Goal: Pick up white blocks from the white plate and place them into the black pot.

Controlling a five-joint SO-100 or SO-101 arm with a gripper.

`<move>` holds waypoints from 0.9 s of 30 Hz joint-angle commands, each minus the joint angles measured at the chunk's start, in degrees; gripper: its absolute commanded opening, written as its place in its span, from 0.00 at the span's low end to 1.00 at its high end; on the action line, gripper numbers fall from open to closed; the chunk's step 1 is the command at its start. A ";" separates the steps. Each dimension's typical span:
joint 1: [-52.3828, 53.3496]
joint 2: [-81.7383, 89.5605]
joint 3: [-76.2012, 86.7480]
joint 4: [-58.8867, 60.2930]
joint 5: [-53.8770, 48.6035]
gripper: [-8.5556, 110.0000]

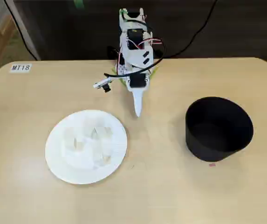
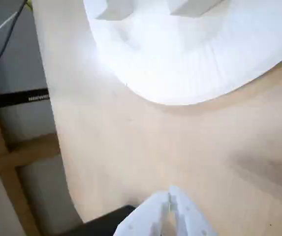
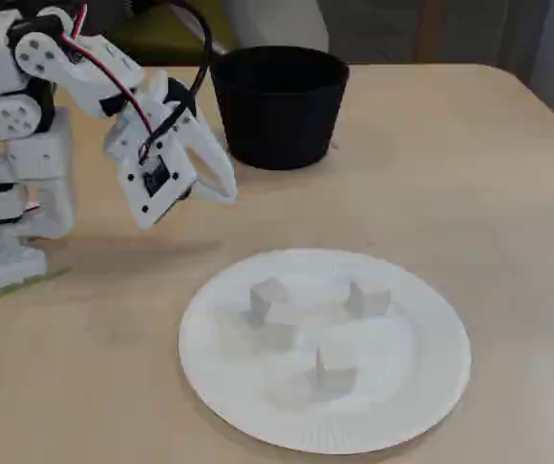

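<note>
Two small off-white blocks (image 3: 269,291) lie close together on the round white plate (image 3: 431,387); two more show clearly in this fixed view, one on the right (image 3: 368,298) and one at the front (image 3: 335,367). In the other fixed view they are faint on the plate (image 1: 52,154). The wrist view shows the plate's ribbed rim (image 2: 180,83) and two blocks at the top edge (image 2: 113,7). The black pot (image 1: 218,128) stands apart from the plate and shows in both fixed views (image 3: 278,106). My gripper (image 3: 226,188) is shut and empty, above bare table between plate and pot (image 1: 137,110) (image 2: 170,196).
The arm's white base (image 3: 11,222) stands at the table's back edge. A label reading MT18 (image 1: 20,67) is stuck at a table corner. A small pink mark (image 1: 212,164) lies by the pot. Black cables (image 1: 198,28) hang behind the table.
</note>
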State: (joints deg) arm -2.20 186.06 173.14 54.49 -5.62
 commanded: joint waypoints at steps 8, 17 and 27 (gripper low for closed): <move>5.71 -26.72 -23.20 -6.59 1.93 0.05; 6.42 -27.07 -25.40 -4.13 0.35 0.05; 21.88 -39.46 -47.64 9.14 -6.06 0.05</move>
State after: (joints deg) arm 14.41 150.47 133.15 60.64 -9.32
